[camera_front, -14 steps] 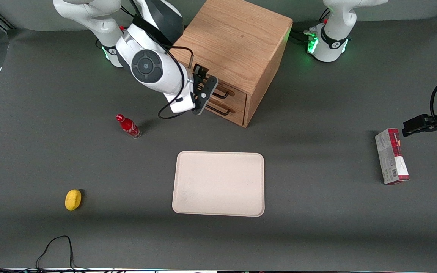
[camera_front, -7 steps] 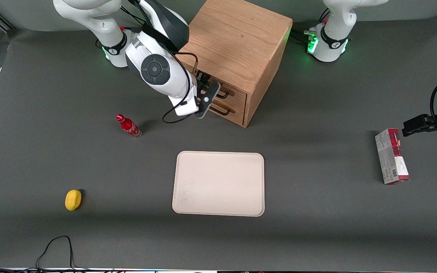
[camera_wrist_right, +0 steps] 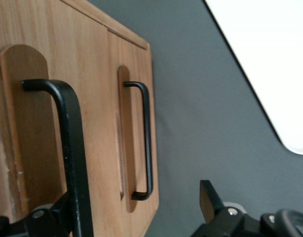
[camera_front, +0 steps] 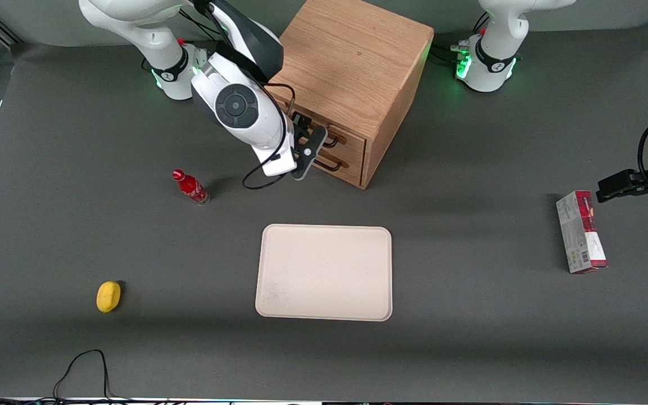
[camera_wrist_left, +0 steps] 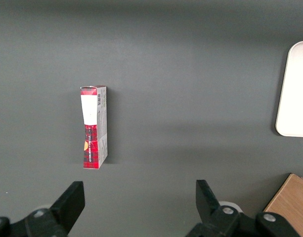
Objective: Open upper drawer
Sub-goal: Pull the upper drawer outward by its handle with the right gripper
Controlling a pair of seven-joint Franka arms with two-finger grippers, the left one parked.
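The gripper (camera_front: 308, 147) sits with jaws spread at the closed upper drawer (camera_front: 342, 138) of the cabinet (camera_front: 352, 62); its handle (camera_wrist_right: 74, 163) seems between them; closing low risks catching the lower drawer (camera_front: 340, 166), 1 level beneath.

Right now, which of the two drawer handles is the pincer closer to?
The upper drawer's handle: it runs right between the open pincer's fingers, while the lower handle sits apart, nearer the table.

A robot lab: a dark grey worktop (camera_front: 470, 349) carries two white arm bases with green status lights, loose cable (camera_front: 85, 368), and unrelated test props around a wooden cabinet (camera_front: 352, 67). These include a cream tray (camera_front: 324, 273), red bottle (camera_front: 190, 187), lemon (camera_front: 108, 296) and carton (camera_front: 581, 232). The gripper (camera_front: 308, 147) hangs in front of the cabinet.
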